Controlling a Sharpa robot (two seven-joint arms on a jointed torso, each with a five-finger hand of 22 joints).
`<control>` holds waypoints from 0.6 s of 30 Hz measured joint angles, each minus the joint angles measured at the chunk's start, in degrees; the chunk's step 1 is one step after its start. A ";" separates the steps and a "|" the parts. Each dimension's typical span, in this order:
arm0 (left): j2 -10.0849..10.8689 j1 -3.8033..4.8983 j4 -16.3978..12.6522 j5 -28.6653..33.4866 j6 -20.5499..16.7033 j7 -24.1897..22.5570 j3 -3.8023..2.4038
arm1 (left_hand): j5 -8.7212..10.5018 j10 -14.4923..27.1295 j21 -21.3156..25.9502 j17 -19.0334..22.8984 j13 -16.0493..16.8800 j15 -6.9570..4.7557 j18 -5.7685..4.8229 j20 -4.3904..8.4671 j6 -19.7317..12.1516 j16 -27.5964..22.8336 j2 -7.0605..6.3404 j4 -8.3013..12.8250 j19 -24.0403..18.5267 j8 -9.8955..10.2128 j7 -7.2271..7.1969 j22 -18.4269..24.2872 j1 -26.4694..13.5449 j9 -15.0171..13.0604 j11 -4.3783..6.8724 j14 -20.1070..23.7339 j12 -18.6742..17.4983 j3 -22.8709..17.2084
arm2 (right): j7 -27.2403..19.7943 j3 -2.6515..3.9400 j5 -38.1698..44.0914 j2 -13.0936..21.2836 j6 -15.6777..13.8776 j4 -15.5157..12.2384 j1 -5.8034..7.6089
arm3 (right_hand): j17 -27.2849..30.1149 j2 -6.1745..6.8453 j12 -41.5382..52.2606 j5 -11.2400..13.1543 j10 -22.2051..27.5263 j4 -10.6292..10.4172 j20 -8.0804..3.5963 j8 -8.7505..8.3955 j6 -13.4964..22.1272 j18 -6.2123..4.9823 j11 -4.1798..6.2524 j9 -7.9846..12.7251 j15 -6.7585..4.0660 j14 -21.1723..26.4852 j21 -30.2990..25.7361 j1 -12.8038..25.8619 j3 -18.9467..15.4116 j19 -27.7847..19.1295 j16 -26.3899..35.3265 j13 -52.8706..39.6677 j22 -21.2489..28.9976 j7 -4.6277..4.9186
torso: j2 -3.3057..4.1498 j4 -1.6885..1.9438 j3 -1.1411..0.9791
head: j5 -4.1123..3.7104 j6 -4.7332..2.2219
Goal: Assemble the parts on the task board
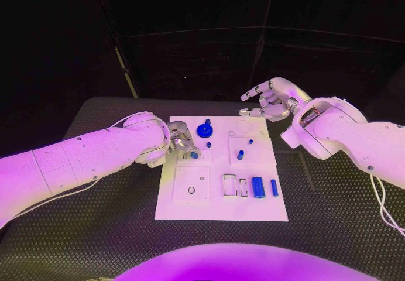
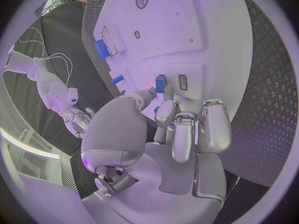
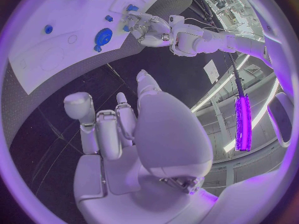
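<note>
Black table (image 1: 101, 234); left hand (image 1: 179, 142) pinches small blue part (image 1: 194, 155)

Left arm enters low and reaches inward; the left hand (image 1: 179, 142) is turned palm-down, fingers curled together at its tip; the left wrist view shows thumb and a finger (image 2: 165, 110) pinching a small blue peg (image 2: 160, 83) just beyond the fingertips; remaining fingers bent alongside, close together. Right arm bent at the wrist, forearm raised; the right hand (image 1: 270, 98) is held well apart from the left, holding nothing; fingers loosely spread and partly bent, one finger (image 1: 251, 92) extended forward; thumb apart from the rest.
</note>
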State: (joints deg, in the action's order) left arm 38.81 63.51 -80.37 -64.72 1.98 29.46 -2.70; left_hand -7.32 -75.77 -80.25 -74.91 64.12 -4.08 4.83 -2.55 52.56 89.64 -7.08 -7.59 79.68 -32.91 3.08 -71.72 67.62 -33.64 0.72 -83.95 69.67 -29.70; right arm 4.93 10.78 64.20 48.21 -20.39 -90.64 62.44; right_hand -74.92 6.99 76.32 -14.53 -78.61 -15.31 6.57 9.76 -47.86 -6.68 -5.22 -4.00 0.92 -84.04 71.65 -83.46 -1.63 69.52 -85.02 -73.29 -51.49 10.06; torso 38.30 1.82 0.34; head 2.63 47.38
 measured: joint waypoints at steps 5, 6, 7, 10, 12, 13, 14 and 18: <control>0.00 0.00 0.07 -0.01 0.11 0.00 0.00 | -0.02 0.00 0.00 0.00 0.05 0.00 0.00 0.00 0.01 0.00 -0.21 -0.32 0.00 0.28 -0.01 -0.12 -0.21 0.05 0.00 0.00 0.24 0.63 | 0.00 0.00 0.00 0.00 0.00 0.03 0.00 | 0.00 0.00 0.00 0.00 0.00 0.00 0.00 0.00 0.00 0.00 0.00 0.00 0.00 0.00 0.00 0.00 0.00 0.00 0.00 0.00 0.00 0.00 | 0.00 0.00 -0.01 | -0.02 0.04; 0.01 0.00 0.08 -0.01 0.14 0.00 0.00 | -0.03 0.01 0.00 0.00 0.05 0.00 0.00 0.00 0.09 0.00 -0.18 -0.40 0.00 0.28 0.07 -0.12 -0.36 0.05 0.00 0.00 0.24 0.72 | 0.00 0.00 0.00 0.00 0.00 0.03 0.00 | 0.01 0.00 0.00 0.00 0.00 0.00 0.00 0.00 0.00 0.00 0.00 0.00 0.00 0.00 0.00 0.00 0.00 0.00 0.00 0.00 0.00 0.00 | 0.00 0.00 0.00 | -0.02 0.08; 0.01 0.00 0.10 -0.01 0.18 0.01 0.00 | -0.03 0.00 0.00 0.00 0.05 0.00 0.00 0.00 0.30 0.00 -0.01 -0.55 0.00 0.28 0.09 -0.12 -0.53 0.05 0.00 0.00 0.24 0.86 | 0.00 0.00 0.00 0.00 0.00 0.03 0.00 | 0.00 0.00 0.00 0.00 0.00 0.00 0.00 0.00 0.00 0.00 0.00 0.00 0.00 0.00 0.00 0.00 0.00 0.00 0.00 0.00 0.00 0.00 | 0.00 0.00 -0.01 | -0.02 0.08; 0.02 0.00 0.14 -0.02 0.28 0.01 0.00 | -0.03 0.01 0.00 0.00 0.05 0.00 0.00 0.00 0.30 0.00 -0.01 -0.55 0.00 0.28 0.08 -0.12 -0.53 0.05 0.00 0.00 0.24 0.86 | 0.00 0.00 0.00 0.00 0.00 0.03 0.00 | 0.00 0.00 0.00 0.00 0.00 0.00 0.00 0.00 0.00 0.00 0.00 0.00 0.00 0.00 0.00 0.00 0.00 0.00 0.00 0.02 0.05 0.00 | 0.00 -0.01 -0.01 | -0.03 0.09; 0.02 0.00 0.17 -0.02 0.40 0.02 -0.01 | -0.03 0.01 0.00 0.00 0.05 0.00 0.00 0.00 0.30 0.00 -0.01 -0.77 0.00 0.28 0.08 -0.12 -0.53 0.05 0.00 0.00 0.24 1.08 | 0.00 0.00 0.00 0.00 0.00 0.03 0.00 | 0.01 0.00 0.00 0.00 0.00 0.00 0.00 0.00 0.00 0.00 0.00 0.00 0.00 0.00 -0.24 0.00 0.00 0.00 0.00 0.05 0.05 0.00 | 0.00 -0.01 -0.01 | -0.03 0.09; 0.02 0.00 0.18 -0.02 0.45 0.03 -0.01 | -0.03 0.01 0.00 0.00 0.08 0.00 0.00 0.00 0.31 0.00 -0.01 -0.77 0.00 0.28 0.08 -0.12 -0.53 0.05 0.00 0.00 0.24 1.08 | 0.00 0.00 0.00 0.00 0.00 0.03 0.00 | 0.01 0.00 0.00 0.00 0.00 0.00 0.00 0.00 0.00 0.00 0.00 0.00 0.00 0.00 -0.24 0.00 0.00 0.00 0.00 0.05 0.05 0.00 | 0.00 -0.01 -0.01 | -0.03 0.09; 0.02 0.00 0.19 -0.02 0.49 0.03 -0.01 | -0.03 0.01 0.00 0.00 0.10 0.00 0.00 0.00 0.30 0.00 -0.01 -0.77 0.00 0.28 0.08 -0.12 -0.53 0.06 0.00 0.00 0.24 1.08 | 0.00 0.00 0.00 0.00 0.00 0.03 0.00 | 0.01 0.00 0.00 0.00 0.00 0.00 0.00 0.00 0.00 0.00 0.00 0.00 0.00 0.00 -0.24 0.00 0.00 0.00 0.00 0.05 0.05 0.00 | 0.00 -0.01 -0.01 | -0.03 0.09; 0.02 0.00 0.27 -0.02 0.64 0.03 -0.01 | -0.03 0.01 0.00 0.00 0.10 0.00 0.00 0.00 0.30 0.00 -0.01 -1.01 0.00 0.28 0.08 -0.12 -0.53 0.11 0.00 0.00 0.24 1.32 | 0.01 0.00 0.00 0.01 0.00 0.04 0.00 | 0.01 0.00 0.00 0.00 0.00 0.00 0.00 0.00 0.00 0.00 0.00 0.00 0.00 0.00 -0.25 0.00 0.00 0.00 0.00 0.05 0.05 0.00 | 0.00 -0.02 -0.02 | -0.03 0.11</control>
State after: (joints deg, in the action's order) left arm 38.84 63.51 -80.10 -64.74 2.62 29.49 -2.70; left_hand -7.35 -75.76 -80.25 -74.91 64.22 -4.08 4.83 -2.55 52.86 89.64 -7.09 -8.60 79.68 -32.63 3.16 -71.84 67.09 -33.53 0.72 -83.94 69.90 -28.38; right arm 4.93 10.78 64.20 48.22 -20.39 -90.60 62.44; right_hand -74.91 6.99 76.32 -14.53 -78.61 -15.31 6.57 9.76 -47.86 -6.68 -5.22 -4.00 0.92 -84.04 71.40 -83.46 -1.62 69.52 -85.02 -73.24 -51.45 10.06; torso 38.30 1.81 0.32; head 2.59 47.49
